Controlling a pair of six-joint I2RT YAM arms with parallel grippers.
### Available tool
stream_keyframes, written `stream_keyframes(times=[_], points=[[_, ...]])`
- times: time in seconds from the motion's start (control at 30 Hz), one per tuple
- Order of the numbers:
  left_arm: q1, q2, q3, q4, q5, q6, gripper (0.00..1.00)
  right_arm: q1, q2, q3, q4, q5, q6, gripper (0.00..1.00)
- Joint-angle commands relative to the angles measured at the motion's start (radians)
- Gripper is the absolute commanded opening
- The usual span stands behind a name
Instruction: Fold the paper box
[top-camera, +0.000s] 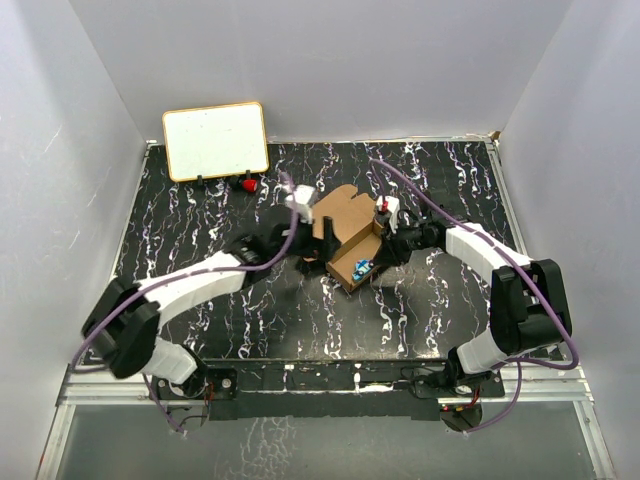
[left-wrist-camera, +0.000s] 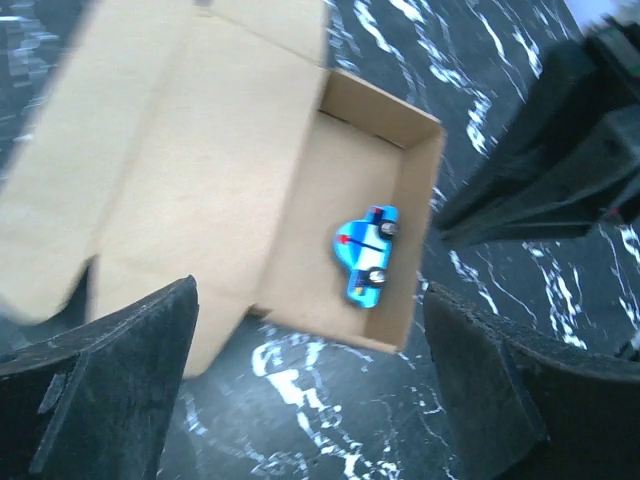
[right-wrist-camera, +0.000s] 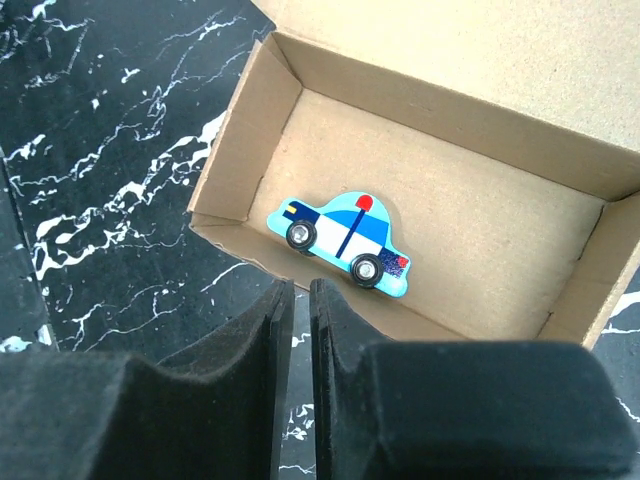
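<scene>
Low in the wrist views we see our left gripper (left-wrist-camera: 310, 330) spread wide and empty, our right gripper (right-wrist-camera: 300, 292) pinched together on nothing. Mid-frame, the paper box (top-camera: 345, 238) has its walls up, toy police car (right-wrist-camera: 340, 240) inside; beyond, its lid (left-wrist-camera: 170, 140) lies open.

Bright, even overhead light; one wrist view smeared, the other crisp.

In the top view light comes from above and bounces off the white walls (top-camera: 330, 60), so only soft, faint shadows fall on the glossy black worktop (top-camera: 200, 230). The left wrist view is blurred mainly on its left side: the paper box (left-wrist-camera: 200, 150) has smeared edges and the left fingers (left-wrist-camera: 110, 390) are dark, soft masses. The right wrist view is sharp on the box, with the right fingers (right-wrist-camera: 200, 400) near-black and slightly soft close to the lens.
</scene>
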Motion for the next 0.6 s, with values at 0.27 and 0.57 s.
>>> stream_keyframes(times=[0.27, 0.57], points=[[0.363, -0.304, -0.43, 0.311, 0.208, -0.421, 0.93, -0.125, -0.028, 0.011, 0.096, -0.25, 0.07, 0.24], [0.369, -0.123, -0.446, 0.446, 0.249, -0.614, 0.83, -0.159, -0.028, 0.005, 0.111, -0.275, 0.088, 0.26]])
